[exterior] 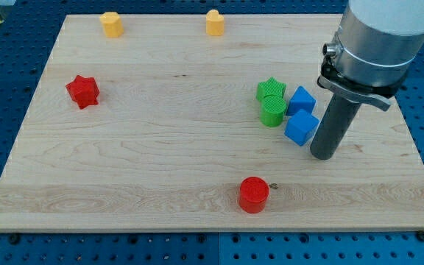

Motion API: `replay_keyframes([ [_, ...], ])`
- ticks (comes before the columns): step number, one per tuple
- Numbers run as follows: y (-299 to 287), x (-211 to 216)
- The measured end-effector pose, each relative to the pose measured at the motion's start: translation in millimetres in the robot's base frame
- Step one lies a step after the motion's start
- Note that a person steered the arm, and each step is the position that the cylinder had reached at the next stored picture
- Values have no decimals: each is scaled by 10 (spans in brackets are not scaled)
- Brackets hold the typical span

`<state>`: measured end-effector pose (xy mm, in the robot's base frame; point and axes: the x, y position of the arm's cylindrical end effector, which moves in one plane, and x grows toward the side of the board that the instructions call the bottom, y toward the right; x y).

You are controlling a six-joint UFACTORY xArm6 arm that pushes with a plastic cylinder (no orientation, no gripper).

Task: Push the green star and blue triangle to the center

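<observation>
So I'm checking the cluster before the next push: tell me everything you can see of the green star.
The green star is a small, solid-looking block in bright green with a matte, faintly ridged surface. It sits flat on the wooden board, right of centre, at the upper left of a tight cluster. The green cylinder is pressed against its lower side, and the upper blue block sits just to its lower right, with a small gap between them. My tip stands apart, lower right, beyond the lower blue block.

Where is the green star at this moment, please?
The green star sits right of the board's centre in the camera view, touching the green cylinder just below it, with a small gap to the upper blue block on its lower right; my tip is lower right.
</observation>
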<state>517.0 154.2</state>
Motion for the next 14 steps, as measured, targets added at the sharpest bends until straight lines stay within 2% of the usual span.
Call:
replay_keyframes([
  [2, -1, -397],
  [3, 3, -397],
  [4, 348, -114],
  [5, 390, -53],
  [8, 50, -36],
  [9, -94, -175],
  [10, -82, -438],
  [11, -82, -432],
  [12, 72, -173],
  [13, 278, -101],
  [14, 283, -211],
])
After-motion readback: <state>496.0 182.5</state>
